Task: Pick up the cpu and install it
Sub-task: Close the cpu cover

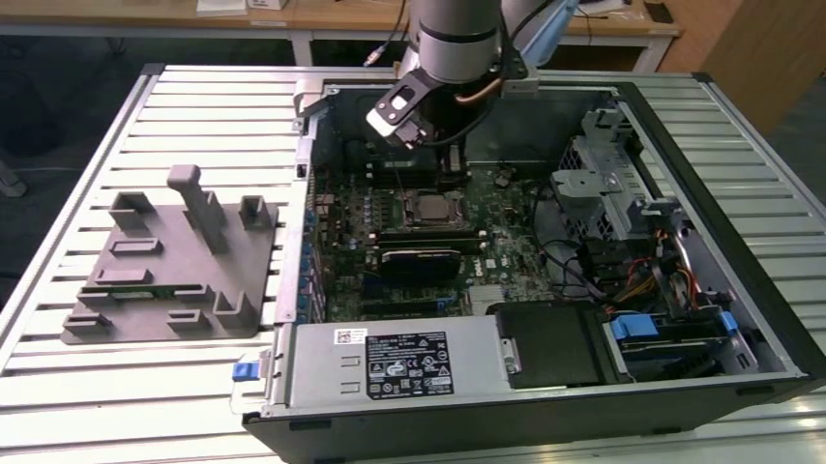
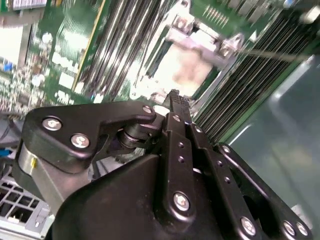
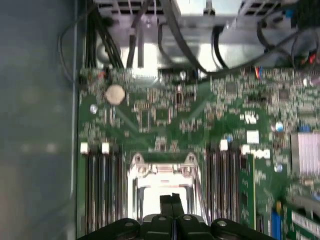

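Observation:
The cpu (image 1: 431,206), a small square chip with a pale metal top, lies flat in the motherboard socket inside the open computer case (image 1: 775,338). It appears in both wrist views as a pale square (image 2: 186,70) (image 3: 162,186) framed by the socket's metal bracket, with memory slots on either side. My gripper (image 1: 446,150) hangs over the rear part of the motherboard, a little above and behind the socket. Its black fingertips (image 3: 172,200) (image 2: 175,101) are pressed together with nothing between them, just short of the cpu.
A grey plastic fixture (image 1: 168,261) with upright blocks lies on the slatted table (image 1: 77,406) at the exterior view's left. The silver power supply box (image 1: 394,362) sits at the case's front. Drive cages and cables (image 1: 620,213) fill the case's right side.

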Controlling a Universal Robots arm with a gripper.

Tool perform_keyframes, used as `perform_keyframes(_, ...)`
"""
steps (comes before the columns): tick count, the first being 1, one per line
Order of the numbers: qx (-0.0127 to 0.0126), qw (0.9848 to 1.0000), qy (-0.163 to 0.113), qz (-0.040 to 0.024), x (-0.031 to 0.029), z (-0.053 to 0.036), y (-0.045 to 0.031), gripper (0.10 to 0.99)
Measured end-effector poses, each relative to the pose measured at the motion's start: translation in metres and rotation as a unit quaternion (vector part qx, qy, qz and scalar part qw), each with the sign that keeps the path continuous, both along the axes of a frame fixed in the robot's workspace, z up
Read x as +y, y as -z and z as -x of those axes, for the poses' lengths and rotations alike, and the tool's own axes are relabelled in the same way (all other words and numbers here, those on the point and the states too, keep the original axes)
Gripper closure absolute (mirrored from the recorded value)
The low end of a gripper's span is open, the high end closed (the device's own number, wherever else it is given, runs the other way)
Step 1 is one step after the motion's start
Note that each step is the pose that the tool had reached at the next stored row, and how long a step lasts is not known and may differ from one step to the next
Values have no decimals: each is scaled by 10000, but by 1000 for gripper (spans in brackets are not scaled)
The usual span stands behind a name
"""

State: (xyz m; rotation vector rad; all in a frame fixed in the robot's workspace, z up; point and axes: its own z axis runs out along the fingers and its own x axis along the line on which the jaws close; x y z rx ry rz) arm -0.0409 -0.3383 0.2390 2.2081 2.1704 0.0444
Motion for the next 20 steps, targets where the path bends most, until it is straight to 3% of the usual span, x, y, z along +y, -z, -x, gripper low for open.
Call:
perform_keyframes(6,-1,10000,5,-1,0,199,3,980)
perform_keyframes(15,0,10000,-8,0,0,211,19,980)
perform_keyframes(20,0,9992,-410,5,0,211,23,980)
